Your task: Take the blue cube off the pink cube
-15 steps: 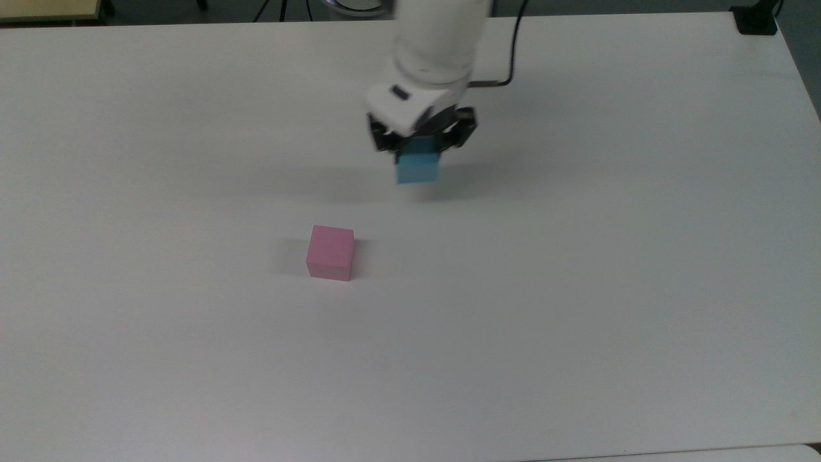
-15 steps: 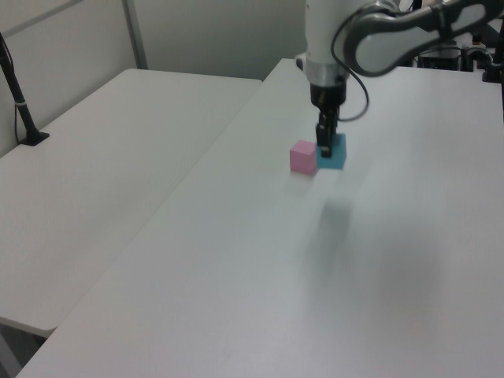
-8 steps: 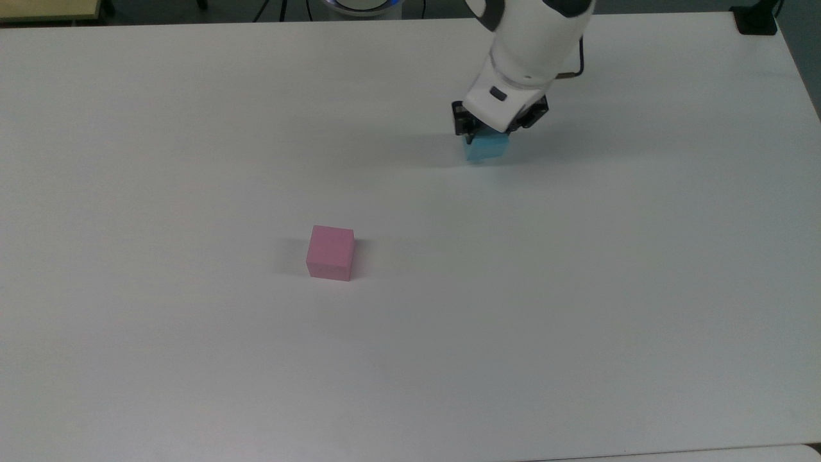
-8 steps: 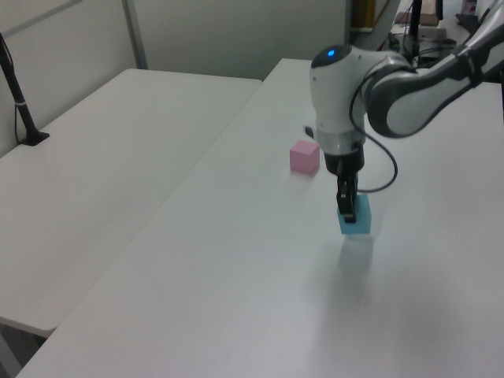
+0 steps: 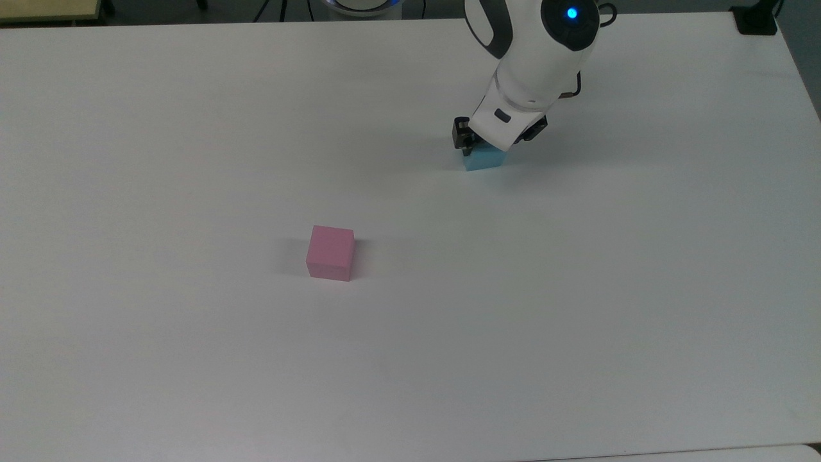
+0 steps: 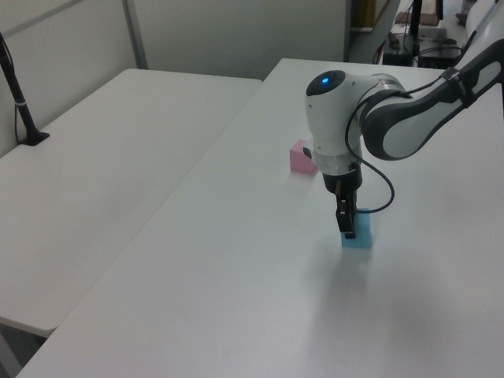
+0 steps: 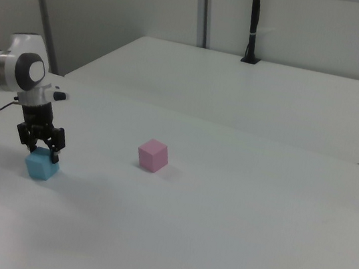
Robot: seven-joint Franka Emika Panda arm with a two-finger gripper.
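Observation:
The pink cube [image 5: 330, 253] [image 6: 300, 156] [image 7: 153, 155] stands alone on the white table [image 5: 577, 289], with nothing on top of it. The blue cube [image 5: 484, 159] [image 6: 361, 235] [image 7: 41, 168] rests on the table far off toward the top view's upper right. My gripper [image 5: 487, 146] [image 6: 348, 224] [image 7: 42, 149] comes down from above, opening around the blue cube's upper part, one finger on each side. In the top view the white wrist covers most of the cube's top.
A second white table [image 6: 118, 157] adjoins this one, with a black post [image 6: 20, 94] [image 7: 253, 24] clamped at its far edge. A black block [image 5: 757, 19] sits at the top view's upper right table corner. A cable [image 6: 378, 205] loops off the wrist.
My gripper carried the blue cube from near the pink cube toward the top view's right, then lowered it onto the table. The pink cube has not moved.

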